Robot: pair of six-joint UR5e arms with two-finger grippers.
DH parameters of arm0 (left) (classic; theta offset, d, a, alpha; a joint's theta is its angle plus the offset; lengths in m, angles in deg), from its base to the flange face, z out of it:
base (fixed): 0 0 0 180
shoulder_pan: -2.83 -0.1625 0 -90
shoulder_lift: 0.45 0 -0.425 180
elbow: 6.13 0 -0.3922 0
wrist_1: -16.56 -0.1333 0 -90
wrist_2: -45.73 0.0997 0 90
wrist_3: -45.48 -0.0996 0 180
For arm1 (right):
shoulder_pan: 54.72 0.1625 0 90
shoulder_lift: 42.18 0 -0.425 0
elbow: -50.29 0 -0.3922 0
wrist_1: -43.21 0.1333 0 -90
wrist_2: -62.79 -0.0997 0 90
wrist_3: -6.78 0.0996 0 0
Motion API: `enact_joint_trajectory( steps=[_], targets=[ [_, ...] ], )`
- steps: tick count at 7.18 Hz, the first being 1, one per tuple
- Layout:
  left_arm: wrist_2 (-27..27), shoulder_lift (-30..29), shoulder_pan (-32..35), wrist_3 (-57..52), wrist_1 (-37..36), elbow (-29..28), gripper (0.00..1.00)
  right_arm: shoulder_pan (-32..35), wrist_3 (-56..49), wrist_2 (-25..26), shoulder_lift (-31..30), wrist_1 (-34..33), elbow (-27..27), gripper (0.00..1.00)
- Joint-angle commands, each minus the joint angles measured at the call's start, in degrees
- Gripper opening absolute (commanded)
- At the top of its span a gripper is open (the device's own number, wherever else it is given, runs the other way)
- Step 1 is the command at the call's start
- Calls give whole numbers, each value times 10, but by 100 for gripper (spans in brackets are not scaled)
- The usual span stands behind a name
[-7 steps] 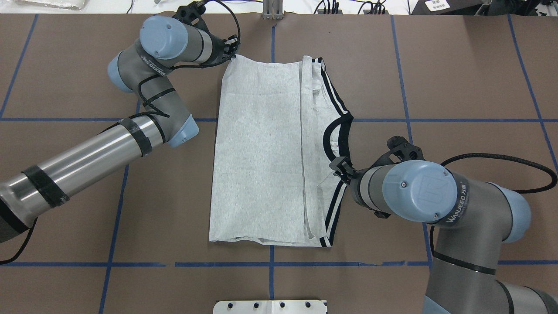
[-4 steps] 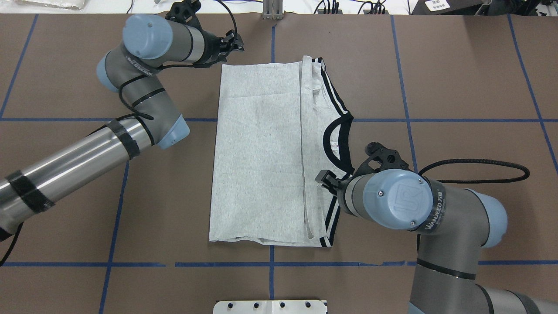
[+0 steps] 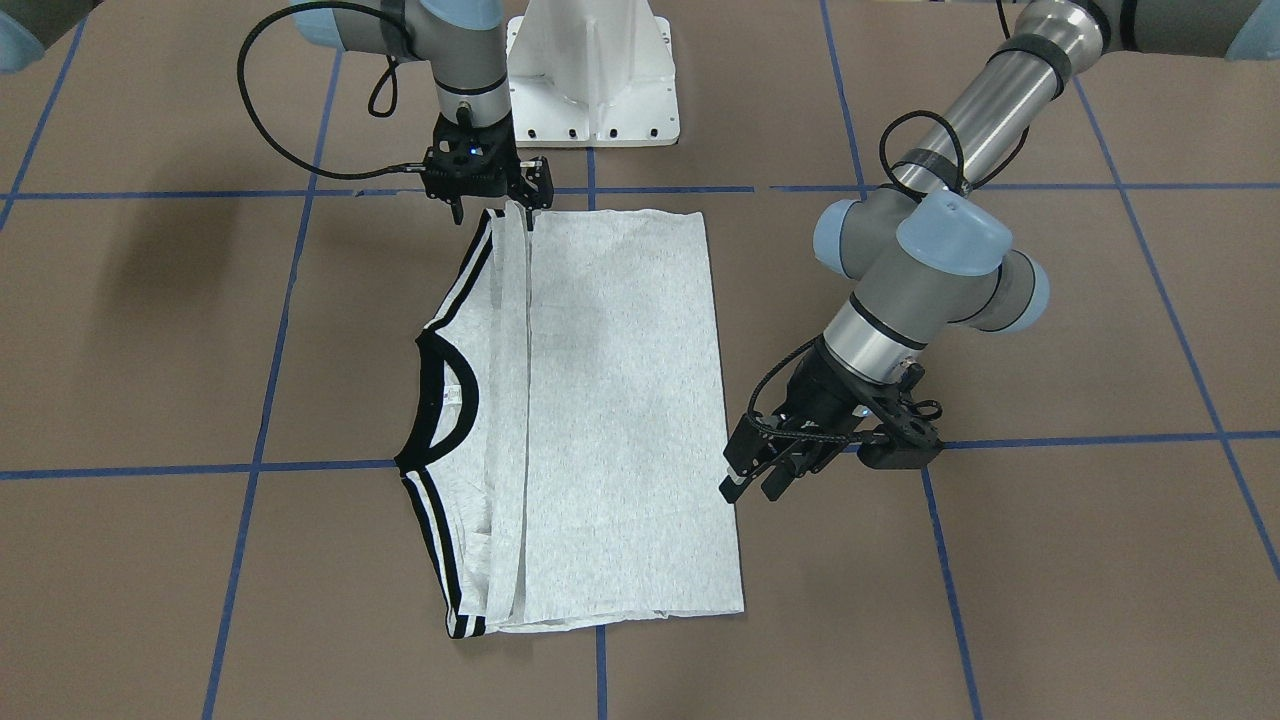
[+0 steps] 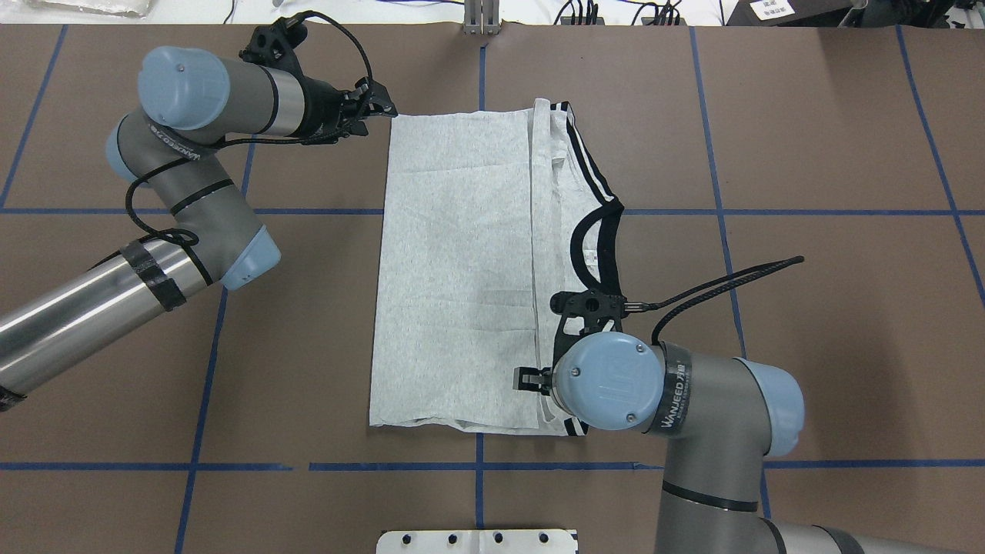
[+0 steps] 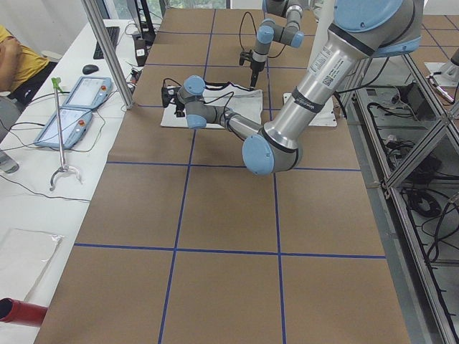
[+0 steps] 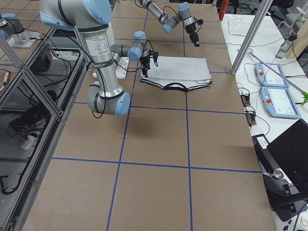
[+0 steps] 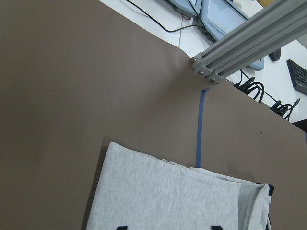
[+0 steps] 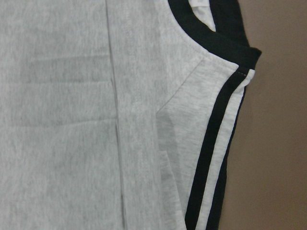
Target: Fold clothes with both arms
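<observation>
1. My left gripper is open and empty. It hovers just beside the far left corner of the T-shirt, at the folded end. Its wrist camera shows two fingertips apart at that corner.
2. My right gripper points down over the near right part of the shirt, just beside the black shoulder stripes. In the front view its jaws look spread, and they clasp nothing.
3. The T-shirt lies flat in the middle of the brown desk. Its sides are folded in to make a long rectangle with plain grey fabric uppermost. The black collar points right and a fold lies to the left.
4. I judge we are between folds: the crosswise fold, hem up to collar, is already done. Next, each gripper must drop to an edge, pinch every layer together, then lift and carry in step so the layers do not slide apart.
5. "WANJEED" is printed on the wrist sleeve of the left arm and of the right arm. A small white tag sits inside the collar, too small to read.
</observation>
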Motion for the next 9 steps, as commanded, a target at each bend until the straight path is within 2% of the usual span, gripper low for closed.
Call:
enact_joint_trajectory(
  steps=[1,4,6,9],
  targets=[
    [-1,10,1,0,0,10,65,-12,-87,-15,20,-27,-27,100],
    [-1,10,1,1,-1,16,65,-15,-154,-15,21,-28,-60,100],
    [-1,13,1,1,-1,17,65,-5,-202,-15,18,-59,-53,100],
    [-1,16,1,2,-1,25,65,42,-269,-24,-20,-63,-36,100]
  ],
)
